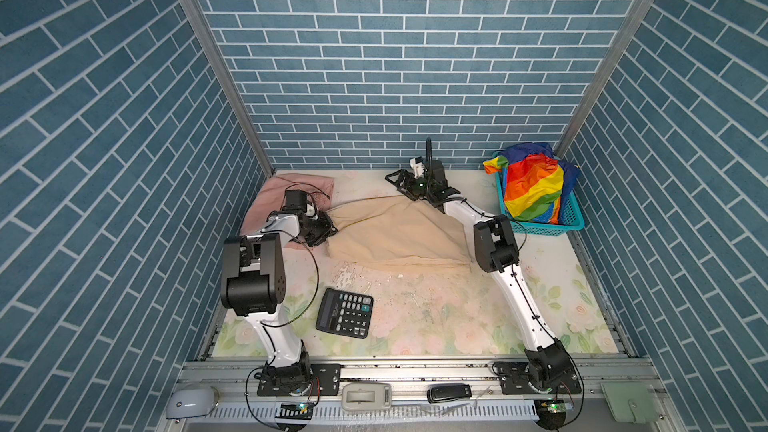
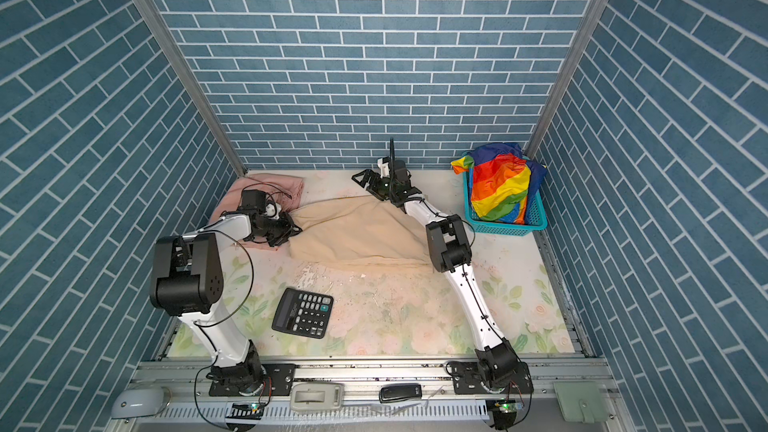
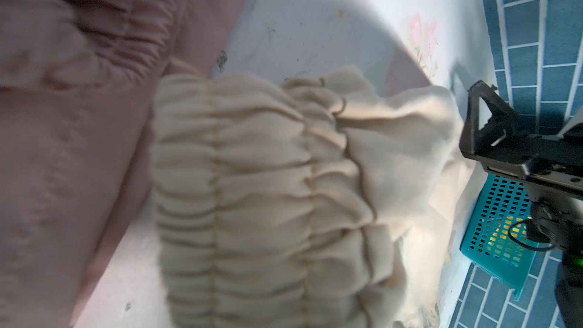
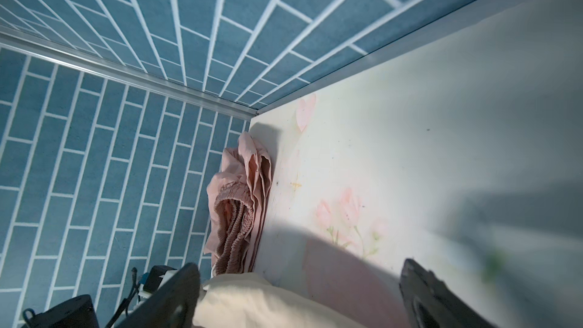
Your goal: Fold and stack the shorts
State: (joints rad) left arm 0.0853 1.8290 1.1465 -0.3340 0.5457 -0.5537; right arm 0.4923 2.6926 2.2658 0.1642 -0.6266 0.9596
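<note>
The beige shorts (image 1: pixel 399 234) lie bunched across the back middle of the table. My left gripper (image 1: pixel 327 229) is shut on their gathered waistband (image 3: pixel 252 184) at the left end, and the cloth hides its fingers in the left wrist view. My right gripper (image 1: pixel 400 184) hangs open over the far corner of the beige shorts (image 4: pixel 252 306), fingers (image 4: pixel 172 298) wide apart. The salmon-pink shorts (image 1: pixel 297 187) lie folded in the back left corner, behind the left gripper. The rainbow-striped shorts (image 1: pixel 534 189) sit heaped in the basket at the back right.
The teal mesh basket (image 1: pixel 571 222) stands against the right wall. A black calculator (image 1: pixel 344 312) lies at the front left of the floral table. Brick-patterned walls close in on the back and on both sides. Small items sit on the front rail.
</note>
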